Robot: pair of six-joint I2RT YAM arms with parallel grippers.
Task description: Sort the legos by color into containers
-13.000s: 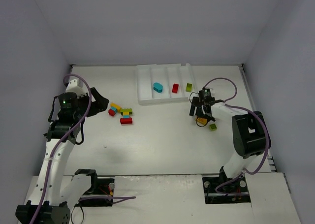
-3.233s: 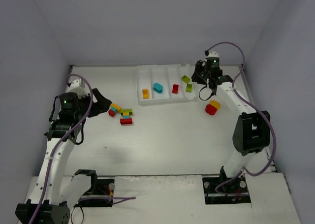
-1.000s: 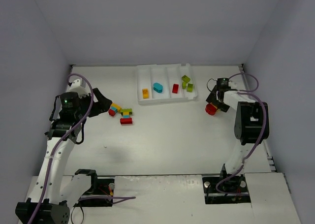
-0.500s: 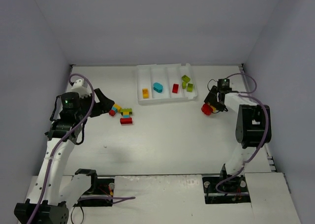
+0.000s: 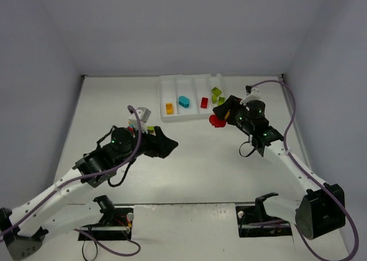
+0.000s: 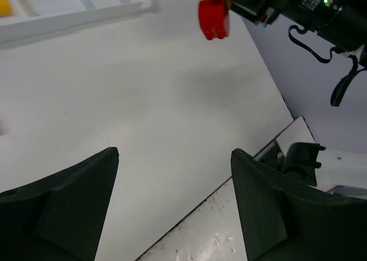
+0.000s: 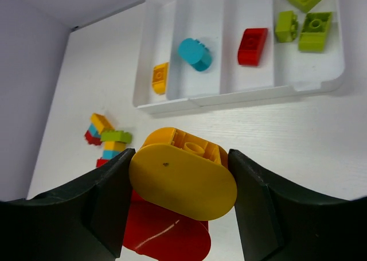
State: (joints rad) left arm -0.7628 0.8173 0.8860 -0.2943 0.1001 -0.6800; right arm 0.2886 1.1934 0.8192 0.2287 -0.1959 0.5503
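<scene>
Right gripper [image 7: 183, 199] clamps a yellow-and-red brick stack [image 7: 175, 172] just short of the tray [image 7: 241, 94]; delivery is under way, and next likely calls for splitting the colours.

Yellow-red stacked lego [image 7: 182, 180] aloft beside part-filled tray [image 7: 241, 94].

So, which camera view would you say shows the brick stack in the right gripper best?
The right wrist view: the brick stack fills the centre, held in the right gripper, yellow above red. The top external view shows it only as a small red blob; the left wrist view catches it at the top edge.
</scene>
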